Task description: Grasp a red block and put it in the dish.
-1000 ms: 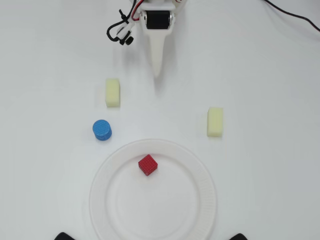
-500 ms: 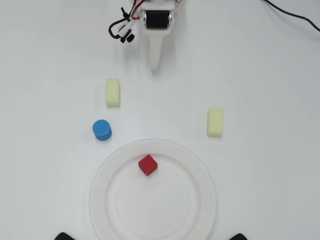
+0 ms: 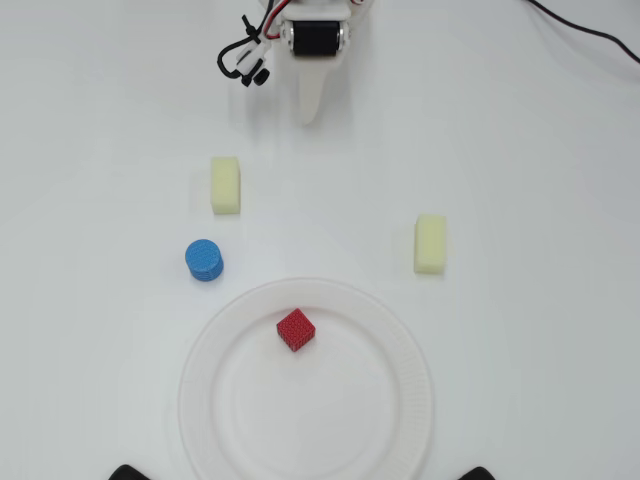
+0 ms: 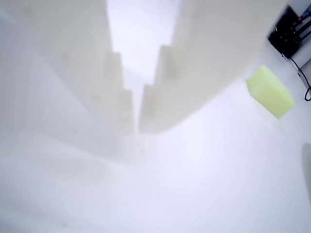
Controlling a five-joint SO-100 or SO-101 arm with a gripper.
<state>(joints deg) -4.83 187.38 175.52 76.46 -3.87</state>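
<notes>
The red block (image 3: 296, 329) lies inside the dish (image 3: 420, 385), on its flat white floor near the upper left of the plate in the overhead view. My gripper (image 3: 310, 112) is at the top of that view, far from the dish, pointing down toward the table's middle. Its white jaws are together and hold nothing. In the wrist view the gripper (image 4: 136, 127) fills most of the picture, with only a thin slit between the white fingers (image 4: 189, 73). The red block and the dish are out of the wrist view.
Two pale yellow oblong blocks (image 3: 226, 185) (image 3: 430, 244) and a blue cylinder (image 3: 204, 260) stand on the white table between my gripper and the dish. One yellow block (image 4: 270, 91) shows in the wrist view. A black cable (image 3: 590, 35) runs at the top right.
</notes>
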